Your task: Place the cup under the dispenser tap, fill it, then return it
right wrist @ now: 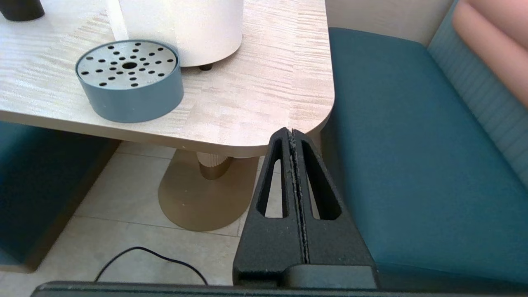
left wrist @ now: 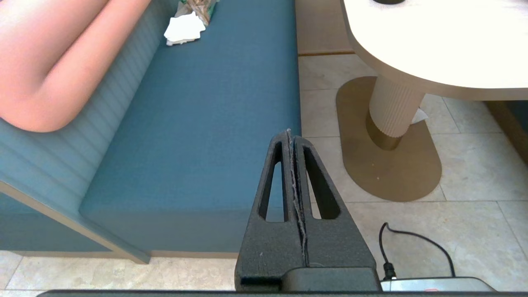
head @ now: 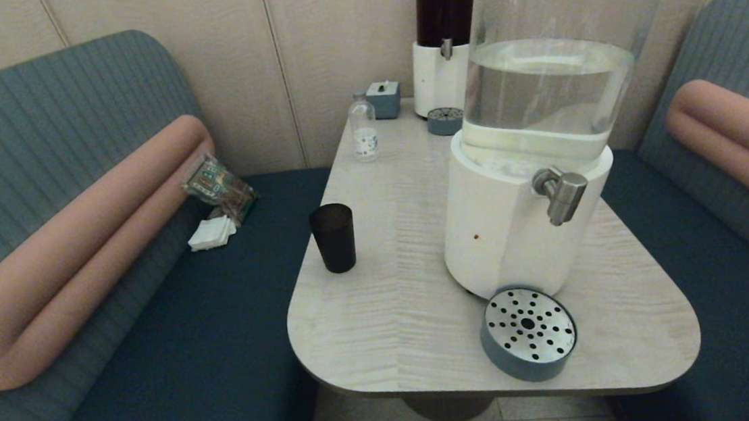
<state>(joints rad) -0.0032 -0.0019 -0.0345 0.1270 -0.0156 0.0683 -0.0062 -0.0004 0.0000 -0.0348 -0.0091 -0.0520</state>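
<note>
left claw (left wrist: 291, 134) closed, empty, in front of table, right claw (right wrist: 291, 132) likewise

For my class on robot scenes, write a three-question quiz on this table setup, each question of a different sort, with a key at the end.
1. True or false: the cup already stands on the drip tray under the dispenser tap.
2. Multiple choice: the left gripper is A) shut on the cup, B) shut and holding nothing, in front of the table, C) open above the table.
3. Fill in: the tank above the steel tap holds clear ____.

Key: 1. False; the cup stands apart on the table, on the robot's left of the dispenser. 2. B; the right gripper is shut too, in front of the table's edge. 3. Water.
</note>
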